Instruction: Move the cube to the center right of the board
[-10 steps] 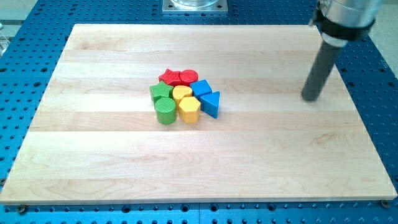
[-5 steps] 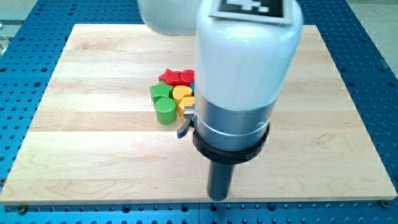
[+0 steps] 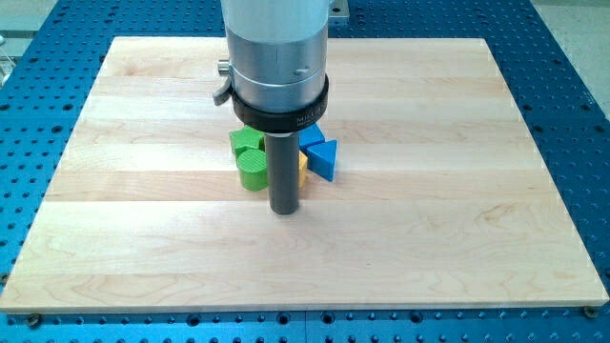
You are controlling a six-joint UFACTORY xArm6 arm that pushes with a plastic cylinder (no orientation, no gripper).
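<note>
The blue cube (image 3: 311, 134) sits at the view's right of the cluster near board centre, partly hidden behind our arm housing (image 3: 275, 57); most of it shows above the blue triangular block (image 3: 323, 159), which touches it. No jaws on this rig, just a rod. Our tip (image 3: 283, 211) rests on the wood just below the cluster, beside the green cylinder (image 3: 254, 171), with a bit of yellow block (image 3: 302, 169) peeking past the rod. A second green block (image 3: 244, 142) sits above the cylinder; shape unclear. Red blocks not visible now.

Step, as we judge it: get the tip to the cube's left side and push toward the view's right. Hard, since neighbours pack that side. Better to come in from the top or bottom gap, peel the cube off sideways, and keep the push line through its centre so it doesn't spin or drag the triangle along.

Surface: pale wooden board (image 3: 477, 219), smooth, right half free. Around it a blue perforated table (image 3: 581, 114).
</note>
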